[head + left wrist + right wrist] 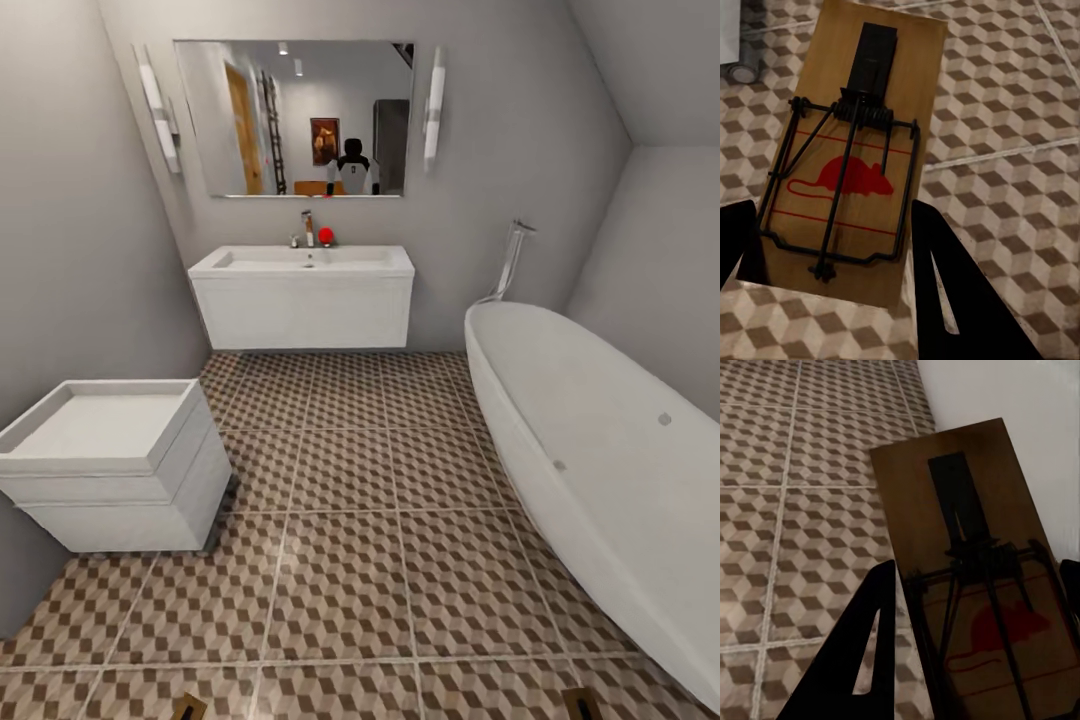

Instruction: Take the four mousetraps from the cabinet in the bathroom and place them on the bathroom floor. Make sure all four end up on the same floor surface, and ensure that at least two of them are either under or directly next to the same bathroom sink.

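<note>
With each gripper closed on a mousetrap, the left gripper [832,247] holding one mousetrap [851,150] and the right gripper [975,645] another [975,577] above the tiled floor [340,560], the carrying step looks underway, and next comes approaching the sink [300,290] to lower them beside it.

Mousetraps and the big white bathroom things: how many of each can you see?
Mousetraps: 2, one in the left hand, one in the right hand
Sinks: 1
Bathtubs: 1
White box units on the floor: 1
Total: 5
</note>
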Robot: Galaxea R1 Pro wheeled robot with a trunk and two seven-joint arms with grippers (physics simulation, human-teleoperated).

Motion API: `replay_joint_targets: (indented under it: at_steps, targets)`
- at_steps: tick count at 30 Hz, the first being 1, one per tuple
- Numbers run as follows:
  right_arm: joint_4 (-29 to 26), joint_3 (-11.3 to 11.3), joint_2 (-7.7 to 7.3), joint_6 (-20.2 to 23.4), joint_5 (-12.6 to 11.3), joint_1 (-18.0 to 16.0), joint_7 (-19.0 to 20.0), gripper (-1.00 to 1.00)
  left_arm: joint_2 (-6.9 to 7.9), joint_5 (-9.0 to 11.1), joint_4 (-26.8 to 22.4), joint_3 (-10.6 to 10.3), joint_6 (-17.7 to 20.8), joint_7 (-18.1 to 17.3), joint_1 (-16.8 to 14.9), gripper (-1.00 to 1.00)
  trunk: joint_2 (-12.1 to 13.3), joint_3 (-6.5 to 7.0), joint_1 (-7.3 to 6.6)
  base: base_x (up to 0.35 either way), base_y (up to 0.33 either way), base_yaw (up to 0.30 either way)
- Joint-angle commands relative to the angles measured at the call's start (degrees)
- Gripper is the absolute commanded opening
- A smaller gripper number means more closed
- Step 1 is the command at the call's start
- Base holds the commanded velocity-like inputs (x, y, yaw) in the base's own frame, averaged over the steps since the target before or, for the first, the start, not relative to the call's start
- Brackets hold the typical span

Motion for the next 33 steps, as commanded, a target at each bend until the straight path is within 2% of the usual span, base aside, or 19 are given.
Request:
replay_joint_targets:
  at_steps: [1,33]
  targets:
    - [0.02,0.4,-0.02,-0.13,-0.25,-0.03,-0.17,-1.0,-0.02,0.42,0.2,-0.28,-0.3,-0.16,-0.09,-1.0,-0.02,-0.05,0.03,0.327,-0.096,0.0]
    - [0.02,0.39,-0.04,-0.13,-0.25,-0.03,-0.17,-1.0,0.0,0.42,0.17,-0.28,-0.3,-0.16,-0.12,-1.0,-0.02,-0.05,0.03,0.329,-0.019,0.068]
